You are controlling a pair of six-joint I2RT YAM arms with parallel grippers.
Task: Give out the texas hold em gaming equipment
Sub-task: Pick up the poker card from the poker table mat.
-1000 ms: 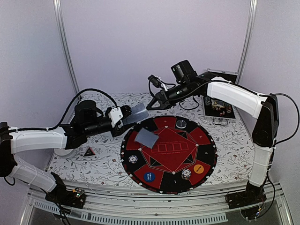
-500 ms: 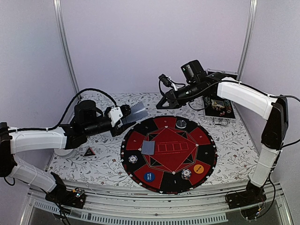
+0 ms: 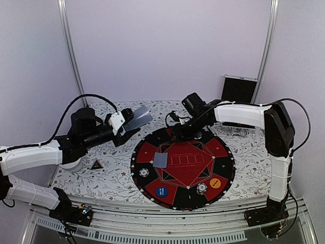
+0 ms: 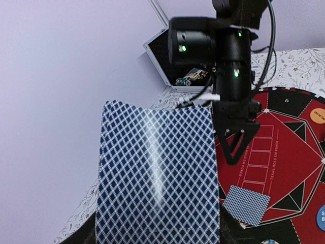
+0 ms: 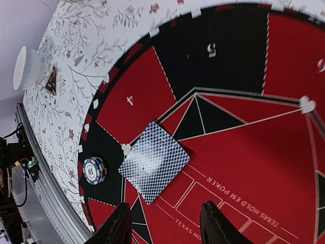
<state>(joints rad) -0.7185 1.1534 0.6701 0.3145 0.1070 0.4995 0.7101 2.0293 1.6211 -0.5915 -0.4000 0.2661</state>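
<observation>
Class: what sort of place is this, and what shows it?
Probably a robot lab booth staged for poker: two bolted arms, plain walls, and a Texas Hold'em mat, cards and chips.

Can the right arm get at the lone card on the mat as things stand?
Probably yes. The right arm hangs over the mat with jaws open, near the card, which lies bare. The chip sits apart from it, and the left arm holds the deck off to the side.

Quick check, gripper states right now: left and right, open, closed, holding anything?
Left gripper: closed on blue-backed playing cards.
Right gripper: open, holding nothing.
</observation>
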